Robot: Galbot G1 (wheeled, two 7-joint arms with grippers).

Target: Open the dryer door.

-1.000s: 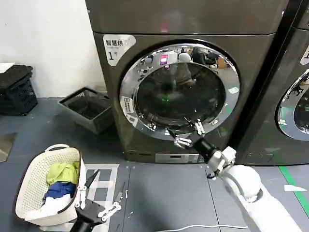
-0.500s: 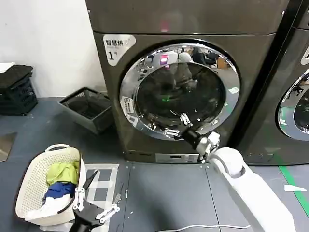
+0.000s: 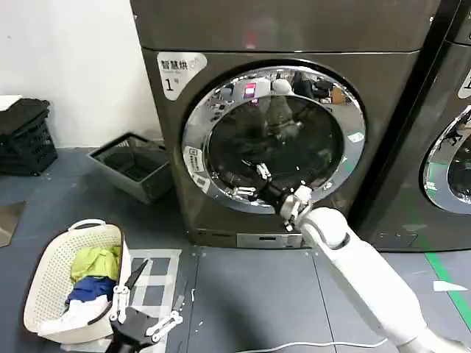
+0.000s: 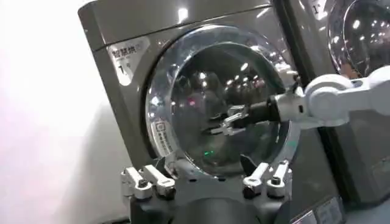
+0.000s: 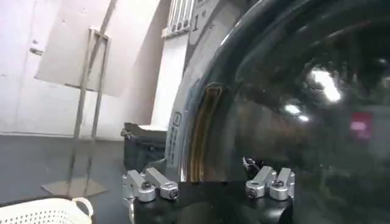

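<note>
The dryer door [image 3: 193, 132], a wide chrome ring around dark glass, sits shut on the grey-bronze machine with the white "1" label [image 3: 171, 73]. My right gripper [image 3: 251, 182] is open and held up against the door's lower left part, its fingers spread over the glass just inside the ring. In the right wrist view the chrome ring [image 5: 196, 122] and dark glass stand very close beyond the open right gripper [image 5: 210, 185]. My left gripper [image 3: 154, 294] hangs low and open beside the basket. The left wrist view shows the door [image 4: 183, 79] beyond the left gripper [image 4: 207, 182].
A white laundry basket [image 3: 40, 301] with clothes stands on the floor at the lower left. A grey bin [image 3: 132, 165] and a black crate [image 3: 26, 136] sit by the wall. A second dark machine [image 3: 434, 110] stands close on the right. Bare grey floor lies before the dryer.
My right gripper has moved left and slightly up across the door, from the lower right rim to the lower left glass. The left gripper has stayed about still.
</note>
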